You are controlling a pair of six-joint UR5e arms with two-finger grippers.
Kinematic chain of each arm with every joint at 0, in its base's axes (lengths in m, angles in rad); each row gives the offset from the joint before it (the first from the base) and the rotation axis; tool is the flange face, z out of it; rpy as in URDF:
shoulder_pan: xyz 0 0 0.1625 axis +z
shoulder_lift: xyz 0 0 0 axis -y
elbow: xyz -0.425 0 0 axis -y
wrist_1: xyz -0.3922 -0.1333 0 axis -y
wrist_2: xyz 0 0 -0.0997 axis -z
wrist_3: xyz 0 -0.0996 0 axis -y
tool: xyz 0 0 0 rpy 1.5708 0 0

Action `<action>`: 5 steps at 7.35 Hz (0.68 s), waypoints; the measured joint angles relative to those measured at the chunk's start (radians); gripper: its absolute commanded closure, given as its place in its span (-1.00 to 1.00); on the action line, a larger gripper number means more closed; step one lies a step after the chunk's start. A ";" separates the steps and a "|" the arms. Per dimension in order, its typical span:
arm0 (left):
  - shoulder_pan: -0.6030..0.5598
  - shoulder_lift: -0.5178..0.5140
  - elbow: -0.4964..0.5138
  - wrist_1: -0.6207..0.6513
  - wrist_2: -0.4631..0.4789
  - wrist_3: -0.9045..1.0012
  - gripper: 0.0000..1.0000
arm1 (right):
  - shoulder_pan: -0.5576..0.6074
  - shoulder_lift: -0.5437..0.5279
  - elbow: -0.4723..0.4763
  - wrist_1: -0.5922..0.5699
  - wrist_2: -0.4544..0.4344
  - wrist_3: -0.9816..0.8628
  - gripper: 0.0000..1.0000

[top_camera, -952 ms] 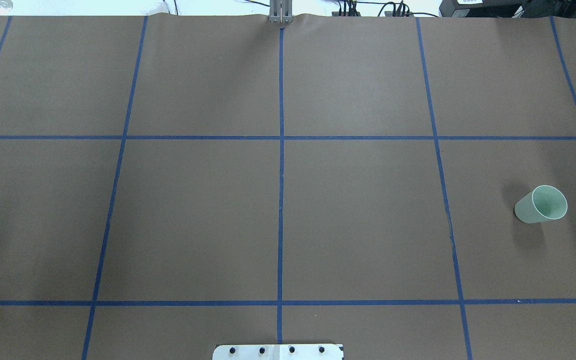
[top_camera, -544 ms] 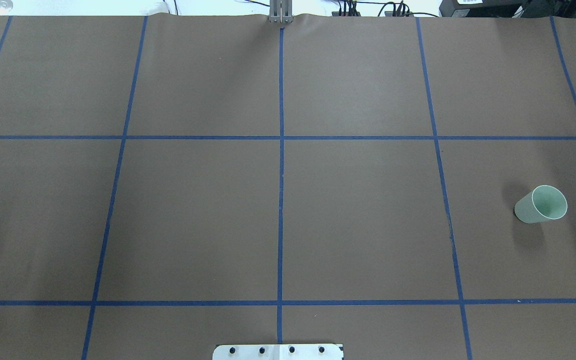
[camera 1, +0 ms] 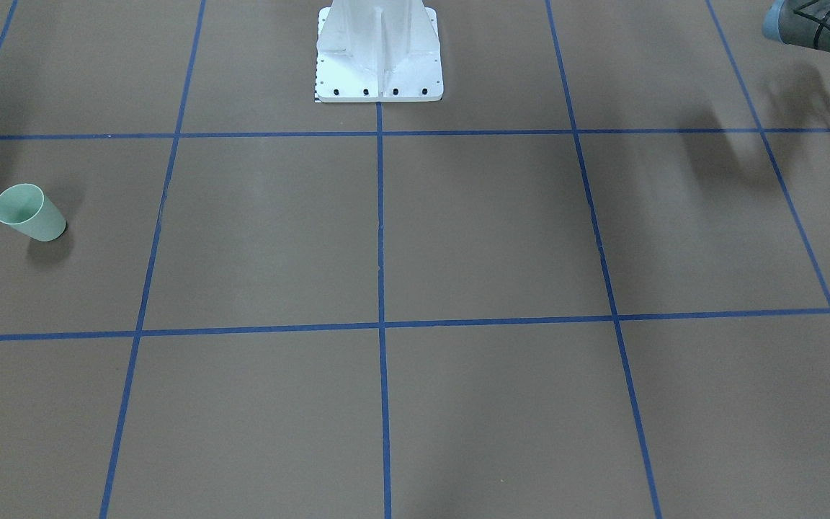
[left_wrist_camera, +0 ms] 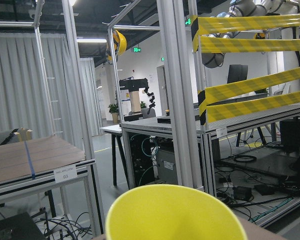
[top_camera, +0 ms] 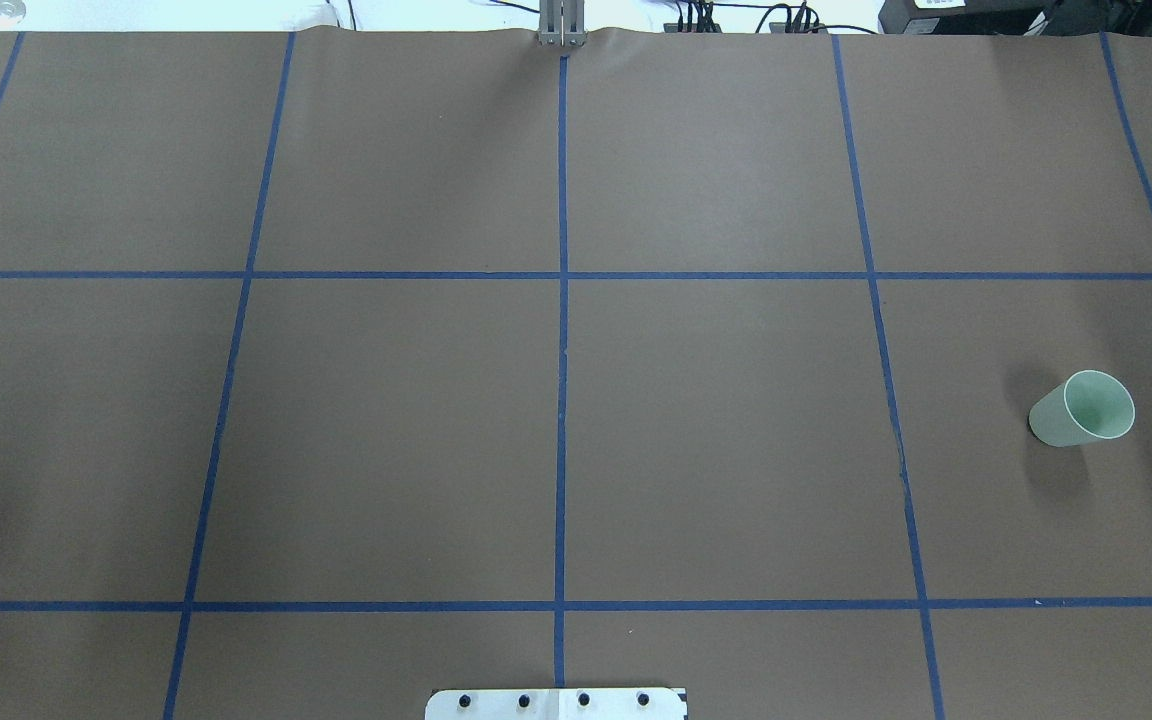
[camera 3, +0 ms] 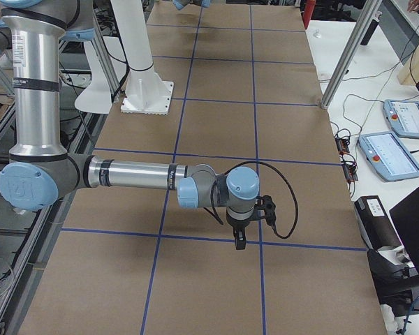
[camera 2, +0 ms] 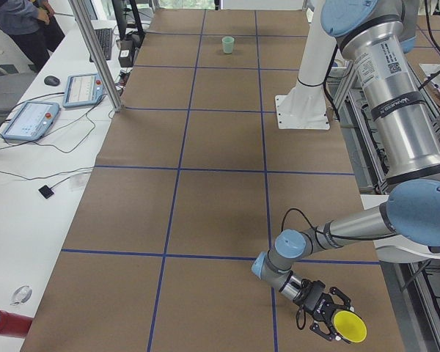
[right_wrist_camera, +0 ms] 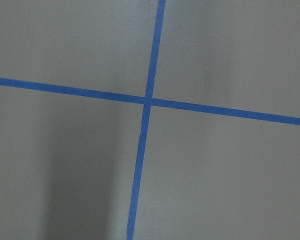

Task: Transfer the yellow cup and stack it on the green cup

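Two cups: the yellow cup (camera 2: 350,328) is at the left gripper (camera 2: 324,314), lifted above the table's (top_camera: 386,430) end on the robot's left, close to the robot-side edge. The green cup (top_camera: 1083,408) stands upright and alone on the robot's far right, well apart from it.
Change overhead: none. The green cup is where it stood a second ago and half a second ago, and neither arm shows in that view at any of the three moments.
Left fingers: dark fingers show about the yellow cup's base, but only in the left side view; they are holding it. The left wrist camera sees just the yellow rim (left_wrist_camera: 170,212) along its lower edge, with the room beyond. That suggests the gripper points level, with the cup's mouth facing away from the wrist.
Right fingers: the right gripper (camera 3: 239,241) hangs pointing down over a blue tape crossing (right_wrist_camera: 146,100) with nothing at it. Only the right side view shows it; its fingers are spread.
Meaning for the task: stacking is not yet done. The yellow cup probably still has the whole length of the table to cross. A hand-over to the right arm looks likely.
Watch for: the yellow cup seems to be held sideways and would need righting before it nests in the green cup.
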 measured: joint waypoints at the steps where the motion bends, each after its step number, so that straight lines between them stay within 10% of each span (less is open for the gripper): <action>1: -0.001 0.025 -0.037 0.000 0.055 0.016 -0.03 | 0.000 -0.003 0.001 0.000 0.000 0.000 -1.00; 5: -0.102 0.049 -0.073 -0.096 0.419 0.080 -0.03 | 0.000 -0.006 0.002 0.001 -0.003 0.001 -1.00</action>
